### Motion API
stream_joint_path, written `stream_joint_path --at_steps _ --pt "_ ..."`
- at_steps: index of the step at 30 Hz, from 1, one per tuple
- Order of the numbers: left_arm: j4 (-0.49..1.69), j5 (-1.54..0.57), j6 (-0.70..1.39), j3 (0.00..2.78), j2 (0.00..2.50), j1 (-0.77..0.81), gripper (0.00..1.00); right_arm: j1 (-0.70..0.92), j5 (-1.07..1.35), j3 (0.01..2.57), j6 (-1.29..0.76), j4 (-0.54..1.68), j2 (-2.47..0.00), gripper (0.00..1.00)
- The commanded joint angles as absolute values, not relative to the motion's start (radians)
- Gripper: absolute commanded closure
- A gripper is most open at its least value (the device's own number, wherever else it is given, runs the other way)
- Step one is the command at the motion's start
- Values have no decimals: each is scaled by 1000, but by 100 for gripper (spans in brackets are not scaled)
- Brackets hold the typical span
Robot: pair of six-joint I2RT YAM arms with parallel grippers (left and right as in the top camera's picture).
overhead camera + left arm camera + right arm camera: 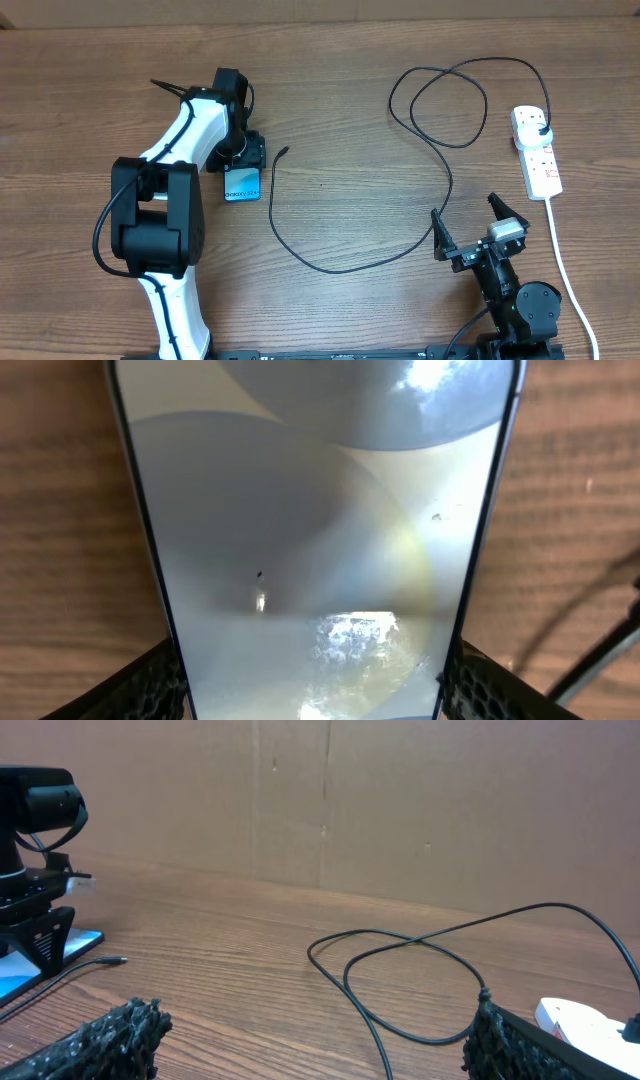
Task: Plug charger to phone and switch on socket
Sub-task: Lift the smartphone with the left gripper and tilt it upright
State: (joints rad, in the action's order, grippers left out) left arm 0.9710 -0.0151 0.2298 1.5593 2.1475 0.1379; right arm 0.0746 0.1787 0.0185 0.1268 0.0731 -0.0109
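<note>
The phone (243, 186) lies flat on the table, its light blue screen up. My left gripper (242, 157) is down over its far end. In the left wrist view the phone (310, 540) fills the frame, and the two fingers of the gripper (312, 675) press against its black side edges. The charger (440, 165), a thin black cable, runs from its plug in the socket (537, 152) through loops to its connector tip (287, 151), which lies just right of the phone. My right gripper (466, 213) is open and empty, near the cable's bend. The right wrist view shows the cable (420, 945) between the open fingers (318, 1020).
The socket's thick white cord (566, 262) runs down the right side to the front edge. A brown cardboard wall (400, 800) stands behind the table. The socket's end (575, 1020) shows beside my right finger.
</note>
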Motion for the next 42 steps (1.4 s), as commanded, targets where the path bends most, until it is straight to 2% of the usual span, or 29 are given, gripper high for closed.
stream_joint_path --at_steps 1,15,42 --pt "1020 -73 229 1628 2181 144 34 81 173 8 121 69 -3 0" --pt "1208 -88 248 1863 2181 144 35 81 173 8 121 69 -3 0" --pt "1219 -614 323 1877 2181 144 38 81 173 8 121 69 -3 0"
